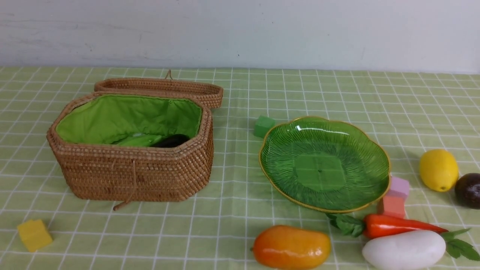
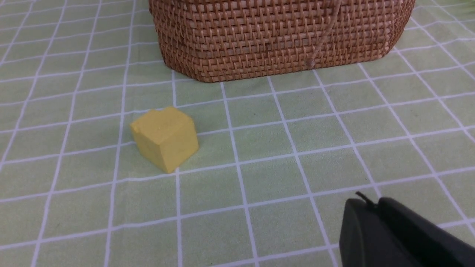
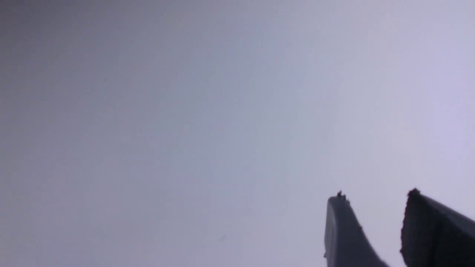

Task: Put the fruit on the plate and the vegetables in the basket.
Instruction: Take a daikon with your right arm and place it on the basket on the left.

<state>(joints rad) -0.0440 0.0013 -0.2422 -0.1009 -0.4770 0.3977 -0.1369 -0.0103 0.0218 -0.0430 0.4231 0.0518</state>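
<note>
Hovering shut and empty, the left gripper (image 2: 371, 203) faced the basket (image 2: 278, 37); the right gripper (image 3: 374, 196) stood open, holding nothing. With the plate (image 1: 322, 168) bare, the mango (image 1: 291, 247) on the table (image 1: 225, 232) before it seemed the nearest fruit: best pinched across its narrow middle, clear of the carrot (image 1: 401, 225).

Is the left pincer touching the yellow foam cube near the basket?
Apart. The left wrist view shows a wide stretch of bare checked cloth between the shut left pincer and the yellow cube.
</note>
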